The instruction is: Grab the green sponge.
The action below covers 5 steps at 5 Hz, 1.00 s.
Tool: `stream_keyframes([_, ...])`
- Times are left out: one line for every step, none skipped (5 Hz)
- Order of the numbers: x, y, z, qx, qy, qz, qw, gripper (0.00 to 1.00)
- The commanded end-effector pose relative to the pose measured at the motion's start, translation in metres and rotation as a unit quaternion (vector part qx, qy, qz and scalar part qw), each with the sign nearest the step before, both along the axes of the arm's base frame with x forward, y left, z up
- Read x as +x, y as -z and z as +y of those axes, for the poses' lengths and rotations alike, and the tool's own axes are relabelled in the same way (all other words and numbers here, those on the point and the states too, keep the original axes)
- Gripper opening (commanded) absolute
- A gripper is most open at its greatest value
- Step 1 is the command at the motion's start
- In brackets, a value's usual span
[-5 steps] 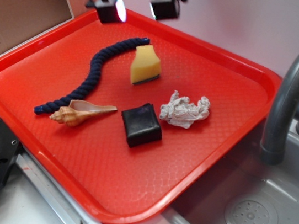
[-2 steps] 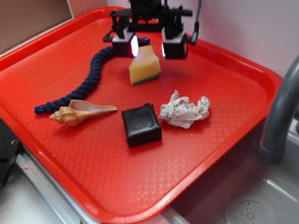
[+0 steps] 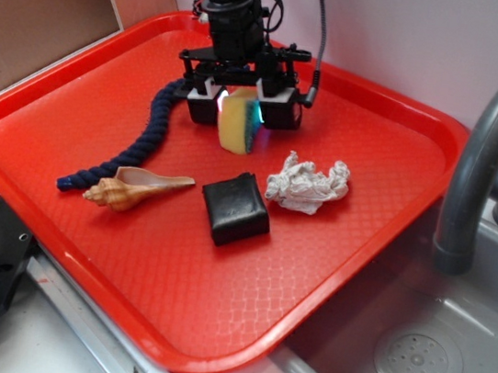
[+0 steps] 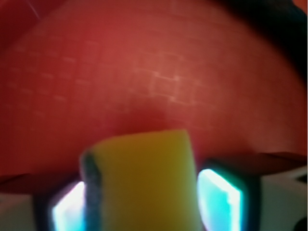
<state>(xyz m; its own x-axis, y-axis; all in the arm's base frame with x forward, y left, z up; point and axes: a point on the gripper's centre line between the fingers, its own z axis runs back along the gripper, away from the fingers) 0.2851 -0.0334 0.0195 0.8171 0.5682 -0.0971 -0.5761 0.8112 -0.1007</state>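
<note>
Both pads of the black gripper (image 3: 239,108) bracket the yellow foam green-backed sponge (image 3: 238,122); closure indeterminate, lift pending

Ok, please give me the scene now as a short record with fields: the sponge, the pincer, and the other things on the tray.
sponge: green sponge between the pincer fingers, mostly yellow, dark layer on one side
pincer: pincer low over the tray, fingers on both sides of the sponge; firm contact unclear
tray: red tray
other things: blue rope, seashell, black block, crumpled paper
</note>
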Motion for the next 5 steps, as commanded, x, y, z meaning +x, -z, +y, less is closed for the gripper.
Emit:
stream_keyframes([-0.004,-0.014,0.011,0.017,-0.002,-0.017,1.000,0.00])
stream_keyframes([0.003,-0.044,0.019,0.029,0.042,-0.031,0.998,0.00])
stream_keyframes([0.007,-0.094,0.017,0.006,0.165,-0.054,0.985,0.00])
stream_keyframes([0.000,-0.137,0.000,-0.005,0.268,-0.054,0.962,0.00])
stream_keyframes([-0.021,-0.166,-0.019,-0.017,0.328,-0.034,0.944,0.00])
